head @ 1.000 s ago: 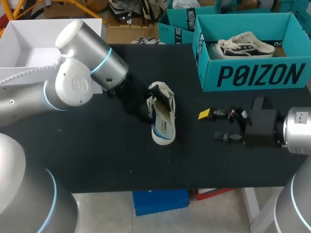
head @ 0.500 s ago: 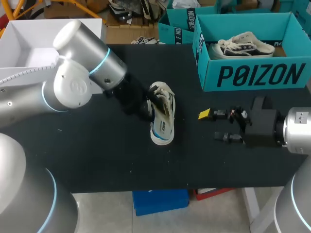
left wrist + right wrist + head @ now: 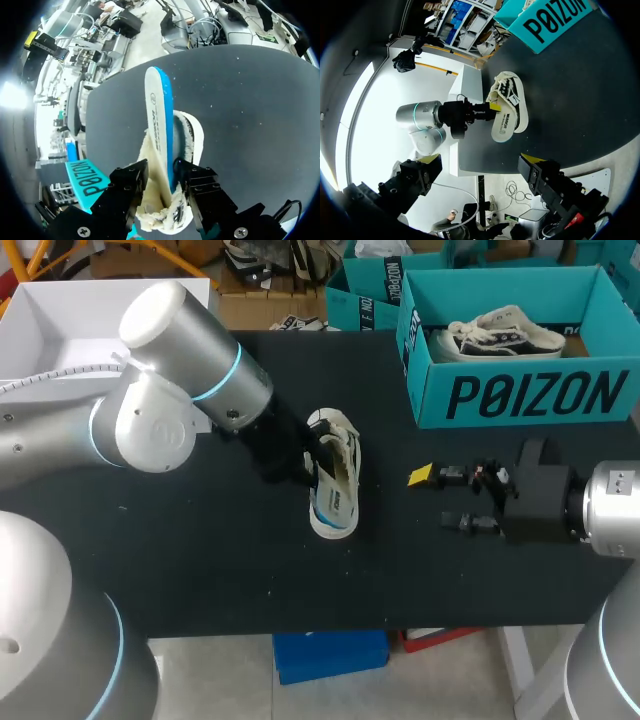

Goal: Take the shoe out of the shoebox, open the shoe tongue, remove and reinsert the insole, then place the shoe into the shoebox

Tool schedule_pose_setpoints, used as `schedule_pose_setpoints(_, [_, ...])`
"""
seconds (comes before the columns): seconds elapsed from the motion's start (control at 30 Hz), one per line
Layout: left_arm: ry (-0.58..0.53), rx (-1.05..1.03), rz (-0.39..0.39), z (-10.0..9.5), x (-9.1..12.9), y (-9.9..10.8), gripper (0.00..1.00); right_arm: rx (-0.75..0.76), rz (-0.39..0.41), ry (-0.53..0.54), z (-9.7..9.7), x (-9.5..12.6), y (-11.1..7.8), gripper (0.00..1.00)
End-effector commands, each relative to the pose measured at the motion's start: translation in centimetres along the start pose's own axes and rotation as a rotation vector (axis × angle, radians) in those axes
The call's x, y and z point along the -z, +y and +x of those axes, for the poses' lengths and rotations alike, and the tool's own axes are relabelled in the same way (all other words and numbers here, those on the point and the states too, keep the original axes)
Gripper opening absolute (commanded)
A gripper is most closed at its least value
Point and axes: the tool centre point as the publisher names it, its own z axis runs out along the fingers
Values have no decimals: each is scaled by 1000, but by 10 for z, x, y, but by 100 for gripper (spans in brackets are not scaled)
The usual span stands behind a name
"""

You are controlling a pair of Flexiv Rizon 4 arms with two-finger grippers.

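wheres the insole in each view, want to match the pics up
Head view: insole sticks out of the shoe in the middle of the table, at the left gripper.
Left wrist view: insole stands between that gripper's fingers, reaching ahead of them.
Right wrist view: insole ahead, beside the left gripper's yellow tip.
Shared landmark: the teal shoebox.

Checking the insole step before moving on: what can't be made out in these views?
Head view: left gripper's fingers hard to tell apart.
Left wrist view: insole's lower end sunk into the shoe, between the fingers.
Head view: shoebox front wall cuts off part of the other shoe.
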Motion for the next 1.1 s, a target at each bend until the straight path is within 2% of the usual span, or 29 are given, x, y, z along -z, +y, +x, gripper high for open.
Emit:
schedule_pose_setpoints(0.03, [7, 5, -9, 0, -1, -1, 42, 0, 0, 1, 0, -1, 0, 100])
schedule_pose_setpoints(0.33, [-4, 54, -2, 10, -8, 6, 38, 0, 0, 1, 0, -1, 0, 100])
schedule_pose_setpoints(0.5, [-29, 98, 7, 15, -13, 10, 42, 0, 0, 1, 0, -1, 0, 100])
schedule_pose_setpoints(0.8, [-56, 138, -11, 18, -12, 18, 42, 0, 0, 1, 0, -1, 0, 100])
schedule_pose_setpoints(0.87, [-63, 142, -16, 18, -11, 19, 35, 0, 0, 1, 0, -1, 0, 100])
schedule_pose_setpoints(0.9, [-65, 142, -18, 18, -11, 19, 21, 0, 0, 1, 0, -1, 0, 100])
schedule_pose_setpoints(0.97, [-67, 142, -22, 18, -11, 19, 9, 0, 0, 1, 0, -1, 0, 100])
schedule_pose_setpoints(1.0, [-68, 141, -24, 17, -10, 19, 0, 0, 0, 1, 0, -1, 0, 100])
schedule_pose_setpoints(1.1, [-70, 138, -27, 17, -10, 18, 0, 0, 0, 1, 0, -1, 0, 100])
